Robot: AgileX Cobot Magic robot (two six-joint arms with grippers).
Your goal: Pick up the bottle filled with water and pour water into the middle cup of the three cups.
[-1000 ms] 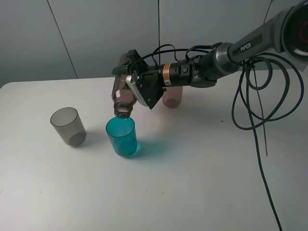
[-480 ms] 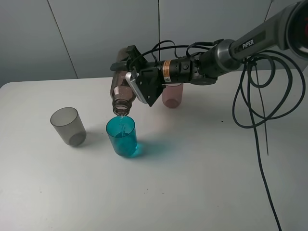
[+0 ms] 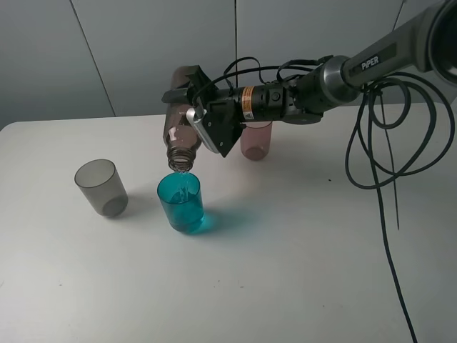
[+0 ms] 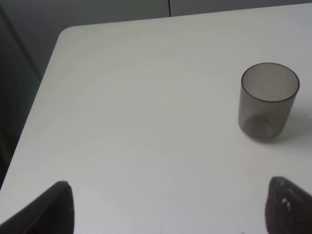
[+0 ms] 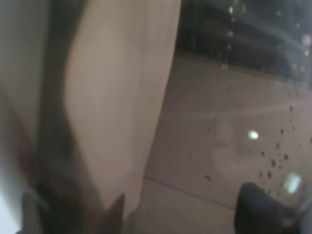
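Bottle (image 3: 176,127), clamped in the right hand (image 3: 194,111), had tipped steeper within the last second, mouth just above the blue cup (image 3: 181,204); pouring judged well under way.

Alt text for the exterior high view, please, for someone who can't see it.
The right arm's end effector holds a brownish-pink bottle tipped mouth-down just above a teal cup on a white table. A grey cup stands to the left of the teal one in this view, and a pink cup stands behind the arm, partly hidden.
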